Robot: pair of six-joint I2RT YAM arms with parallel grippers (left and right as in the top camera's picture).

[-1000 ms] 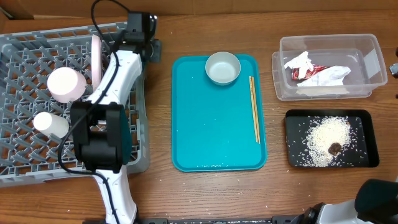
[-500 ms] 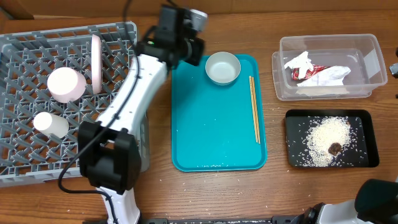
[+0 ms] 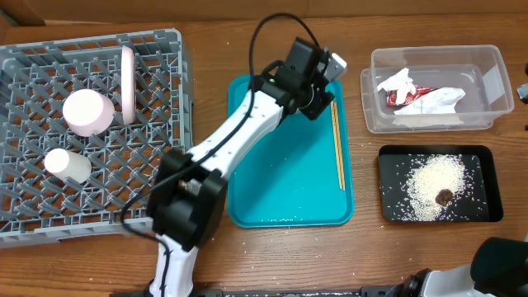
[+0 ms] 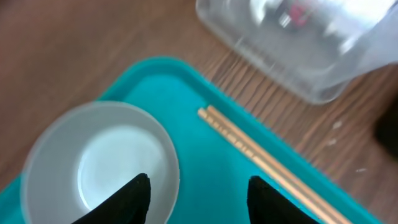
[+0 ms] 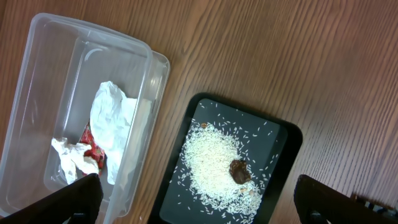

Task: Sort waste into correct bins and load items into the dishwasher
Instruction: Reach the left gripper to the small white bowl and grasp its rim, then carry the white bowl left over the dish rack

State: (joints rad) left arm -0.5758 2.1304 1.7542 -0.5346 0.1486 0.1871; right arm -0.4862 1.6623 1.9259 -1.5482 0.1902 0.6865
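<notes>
Though crowded, wooden table (image 3: 371, 247) under crate (image 3: 33, 198).

Clear plastic tub (image 3: 491, 78), matt black tray (image 3: 488, 208)

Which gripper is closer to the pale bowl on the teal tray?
Left. The left gripper hovers right at the bowl; the right gripper is away to the right of the black tray.

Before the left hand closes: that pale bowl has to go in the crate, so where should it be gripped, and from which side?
Likely the pale bowl by its thin rim, from above: it sits upright and open, so the left hand can straddle the wall nearest the chopsticks.
</notes>
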